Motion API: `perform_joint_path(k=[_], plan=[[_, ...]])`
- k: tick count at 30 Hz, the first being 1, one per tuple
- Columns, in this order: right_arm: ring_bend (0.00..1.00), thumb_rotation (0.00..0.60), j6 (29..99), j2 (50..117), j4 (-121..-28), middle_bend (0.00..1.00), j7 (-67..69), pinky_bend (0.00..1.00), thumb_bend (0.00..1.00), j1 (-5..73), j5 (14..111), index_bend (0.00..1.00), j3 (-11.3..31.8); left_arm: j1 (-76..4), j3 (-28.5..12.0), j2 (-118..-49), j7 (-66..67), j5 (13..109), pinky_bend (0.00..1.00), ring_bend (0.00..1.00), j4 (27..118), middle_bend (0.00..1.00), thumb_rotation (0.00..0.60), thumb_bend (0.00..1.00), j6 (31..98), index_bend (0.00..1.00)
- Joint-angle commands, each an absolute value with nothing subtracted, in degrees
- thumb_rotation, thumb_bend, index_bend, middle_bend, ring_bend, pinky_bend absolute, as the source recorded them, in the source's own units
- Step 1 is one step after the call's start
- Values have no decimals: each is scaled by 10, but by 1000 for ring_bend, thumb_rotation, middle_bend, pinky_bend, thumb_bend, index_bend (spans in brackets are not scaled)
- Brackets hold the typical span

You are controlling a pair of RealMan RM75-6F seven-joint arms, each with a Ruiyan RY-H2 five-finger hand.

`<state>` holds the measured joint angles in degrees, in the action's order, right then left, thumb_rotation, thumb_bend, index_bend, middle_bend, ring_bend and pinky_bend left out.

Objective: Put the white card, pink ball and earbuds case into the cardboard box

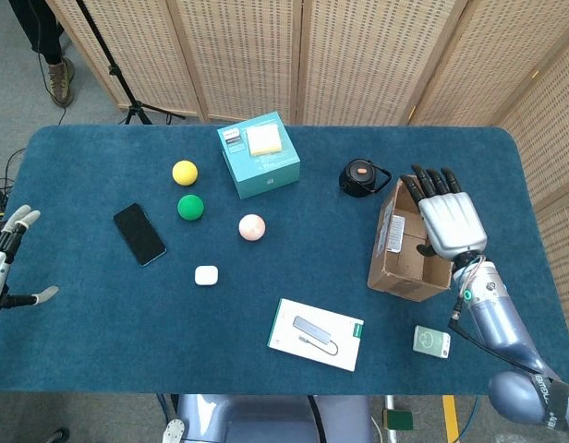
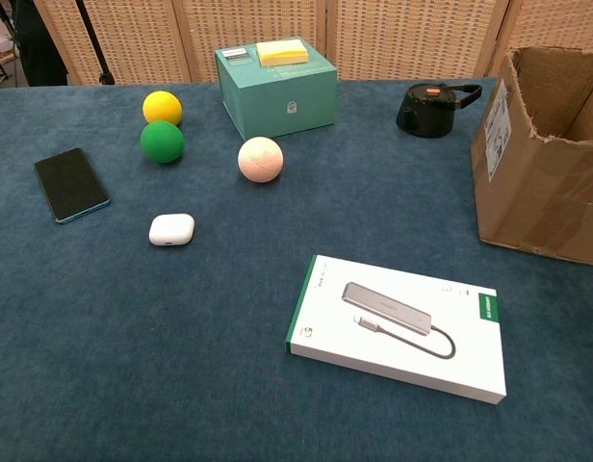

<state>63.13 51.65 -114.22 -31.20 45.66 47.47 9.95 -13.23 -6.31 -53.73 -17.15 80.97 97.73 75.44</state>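
Both pink ball (image 1: 252, 227) and earbuds case (image 1: 206, 275) lie well apart from right robot hand (image 1: 448, 221).

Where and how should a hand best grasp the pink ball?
Probably from above, fingers closing around the middle of the pink ball. It is round, so any side grips alike, and it lies apart from the teal box and the earbuds case.
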Motion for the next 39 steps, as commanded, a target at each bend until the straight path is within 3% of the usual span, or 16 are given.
perform_joint_path(k=[1, 5, 10, 16, 28, 36, 39], plan=[[0, 600, 632, 498, -1159, 0, -223, 0, 0, 410, 643, 0, 79, -131, -64, -537, -171, 810, 0, 0, 979, 0, 600, 0, 757, 0], [0, 600, 626, 517, -1166, 0, -207, 0, 0, 417, 743, 0, 79, -129, -63, -536, -170, 813, 0, 0, 981, 0, 600, 0, 761, 0], [0, 600, 585, 555, -1165, 0, -242, 0, 0, 452, 746, 0, 90, -130, -64, -535, -178, 812, 0, 0, 977, 0, 600, 0, 759, 0], [0, 600, 535, 646, -1119, 0, -305, 0, 0, 521, 650, 11, 124, -128, -66, -530, -195, 809, 0, 0, 971, 0, 600, 0, 761, 0], [0, 600, 488, 837, -917, 0, -377, 0, 0, 659, 418, 22, 163, -138, -71, -527, -224, 784, 0, 0, 952, 0, 600, 0, 724, 0], [0, 600, 450, 933, -786, 1, -381, 18, 0, 717, 354, 43, 162, -141, -69, -518, -234, 782, 0, 0, 956, 0, 600, 0, 710, 0], [0, 600, 434, 965, -738, 19, -370, 78, 0, 731, 349, 61, 163, -143, -70, -519, -228, 774, 0, 0, 954, 0, 600, 0, 704, 0]])
